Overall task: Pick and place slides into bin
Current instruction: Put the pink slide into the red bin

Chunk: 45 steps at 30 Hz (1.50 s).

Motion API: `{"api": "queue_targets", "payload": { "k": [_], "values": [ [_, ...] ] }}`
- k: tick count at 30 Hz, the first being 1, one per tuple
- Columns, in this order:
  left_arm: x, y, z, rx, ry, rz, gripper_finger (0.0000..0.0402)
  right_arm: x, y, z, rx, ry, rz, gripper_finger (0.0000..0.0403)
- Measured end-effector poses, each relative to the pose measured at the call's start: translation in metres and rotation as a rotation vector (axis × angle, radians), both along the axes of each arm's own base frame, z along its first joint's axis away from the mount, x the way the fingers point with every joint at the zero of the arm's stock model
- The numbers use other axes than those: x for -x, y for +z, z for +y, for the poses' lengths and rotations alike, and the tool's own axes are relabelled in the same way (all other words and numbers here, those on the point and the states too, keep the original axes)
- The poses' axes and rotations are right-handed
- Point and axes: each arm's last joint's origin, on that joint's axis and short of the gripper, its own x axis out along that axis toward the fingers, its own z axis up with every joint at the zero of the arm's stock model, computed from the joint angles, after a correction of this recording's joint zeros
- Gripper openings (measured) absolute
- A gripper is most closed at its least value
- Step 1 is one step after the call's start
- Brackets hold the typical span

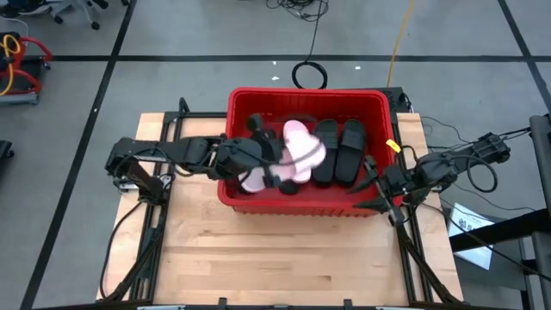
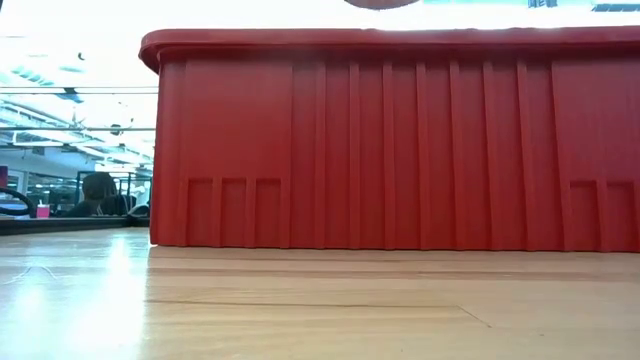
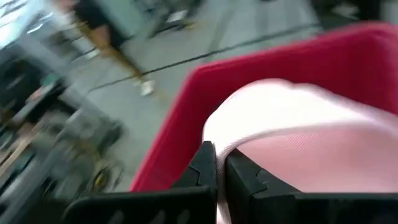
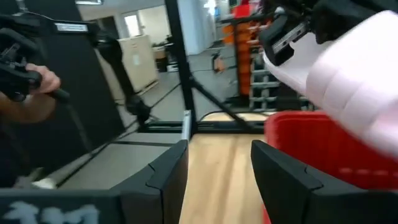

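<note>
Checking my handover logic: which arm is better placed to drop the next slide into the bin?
The left. The left gripper is shut on a pink slide held above the bin. The right gripper is open and empty at the bin's right rim.

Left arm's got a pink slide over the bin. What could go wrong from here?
1. The left gripper pinches only the thin edge of the pink slide; it may slip out early.
2. Black slides and another pink one already fill the bin, so a drop could land tilted on them.
3. The right gripper, jaws open, sits by the bin's right wall; both arms are close.
</note>
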Motion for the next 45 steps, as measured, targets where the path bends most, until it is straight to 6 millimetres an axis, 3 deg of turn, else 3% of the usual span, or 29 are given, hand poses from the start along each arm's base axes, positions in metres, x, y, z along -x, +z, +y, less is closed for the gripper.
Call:
{"api": "queue_targets", "payload": {
  "k": [10,15,27,42,45],
  "values": [
    [0.014,-0.012,0.037,0.154,0.545,-0.158,0.0001,0.000,0.001,-0.007,0.197,-0.202,-0.047,0.0169],
    [0.010,-0.037,0.046,0.182,0.699,-0.216,0.0001,0.000,0.001,-0.008,0.264,-0.259,-0.051,0.0168],
    [0.004,-0.110,0.066,0.156,0.882,-0.304,0.0001,0.000,0.000,-0.010,0.306,-0.320,-0.047,0.0169],
    [0.013,-0.192,0.088,0.265,0.945,-0.354,0.0001,0.000,0.000,-0.012,0.373,-0.368,-0.045,0.0166],
    [0.015,-0.200,0.091,0.249,0.944,-0.395,0.0001,0.000,0.000,-0.013,0.378,-0.402,-0.040,0.0164]
  ]
}}
